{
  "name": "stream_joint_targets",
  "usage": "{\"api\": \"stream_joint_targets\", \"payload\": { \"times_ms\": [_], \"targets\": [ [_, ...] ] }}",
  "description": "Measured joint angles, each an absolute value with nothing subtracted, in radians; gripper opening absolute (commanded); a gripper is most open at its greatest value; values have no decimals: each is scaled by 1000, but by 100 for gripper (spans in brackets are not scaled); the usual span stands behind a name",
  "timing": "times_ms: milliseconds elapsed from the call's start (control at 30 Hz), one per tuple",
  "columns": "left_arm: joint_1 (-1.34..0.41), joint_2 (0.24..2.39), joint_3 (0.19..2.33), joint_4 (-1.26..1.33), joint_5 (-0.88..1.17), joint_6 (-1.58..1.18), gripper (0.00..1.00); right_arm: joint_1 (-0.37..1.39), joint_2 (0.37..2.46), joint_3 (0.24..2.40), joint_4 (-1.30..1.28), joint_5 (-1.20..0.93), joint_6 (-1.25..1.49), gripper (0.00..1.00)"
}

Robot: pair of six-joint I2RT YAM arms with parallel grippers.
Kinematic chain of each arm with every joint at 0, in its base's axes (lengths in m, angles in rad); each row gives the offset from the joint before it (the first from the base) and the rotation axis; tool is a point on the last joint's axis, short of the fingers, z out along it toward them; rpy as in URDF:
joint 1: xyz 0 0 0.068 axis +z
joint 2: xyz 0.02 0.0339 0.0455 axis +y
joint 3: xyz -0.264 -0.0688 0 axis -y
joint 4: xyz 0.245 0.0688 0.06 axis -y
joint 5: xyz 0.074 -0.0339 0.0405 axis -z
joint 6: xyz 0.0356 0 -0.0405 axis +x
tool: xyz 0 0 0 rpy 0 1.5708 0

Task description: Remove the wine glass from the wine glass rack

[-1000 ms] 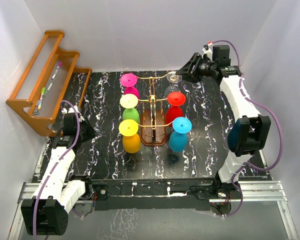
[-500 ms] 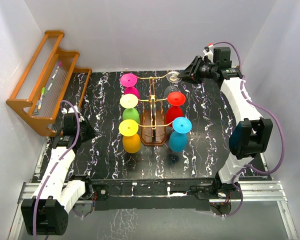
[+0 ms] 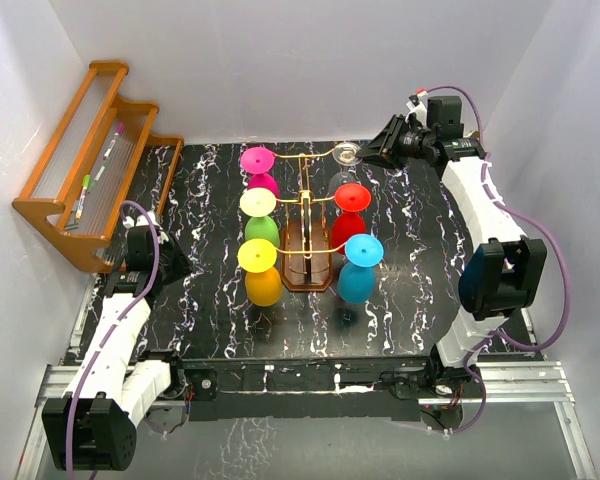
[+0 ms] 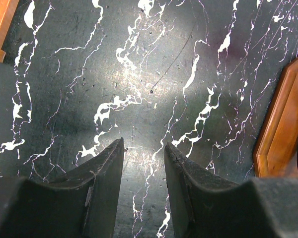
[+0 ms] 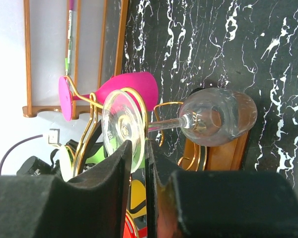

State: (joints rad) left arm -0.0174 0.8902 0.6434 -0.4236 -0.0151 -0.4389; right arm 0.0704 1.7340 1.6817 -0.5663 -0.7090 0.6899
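At the wine glass rack's far right, the right gripper pinches the wine glass foot; the left gripper hangs spread over the bench.

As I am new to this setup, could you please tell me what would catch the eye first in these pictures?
The bright coloured glasses hanging foot-up on the wine glass rack, mid-way across the black marbled table, stand out: pink, green, orange, red and cyan. At the rack's far right corner, the right gripper appears closed on the foot of a clear wine glass. The left gripper hovers open over the table's near left.
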Motion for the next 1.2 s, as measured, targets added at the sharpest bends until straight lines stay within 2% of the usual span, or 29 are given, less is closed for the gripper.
{"api": "stream_joint_targets", "payload": {
  "times_ms": [100, 167, 600, 1200],
  "targets": [
    [-17, 890, 643, -424, -15, -439, 37, 70, 1734, 1673, -551, -715, 701, 8],
    [-17, 890, 643, -424, -15, -439, 37, 70, 1734, 1673, -545, -722, 709, 7],
    [-17, 890, 643, -424, -15, -439, 37, 70, 1704, 1650, -506, -704, 782, 7],
    [-17, 890, 643, -424, -15, -440, 37, 37, 1630, 1509, -282, -667, 979, 7]
  ]
}}
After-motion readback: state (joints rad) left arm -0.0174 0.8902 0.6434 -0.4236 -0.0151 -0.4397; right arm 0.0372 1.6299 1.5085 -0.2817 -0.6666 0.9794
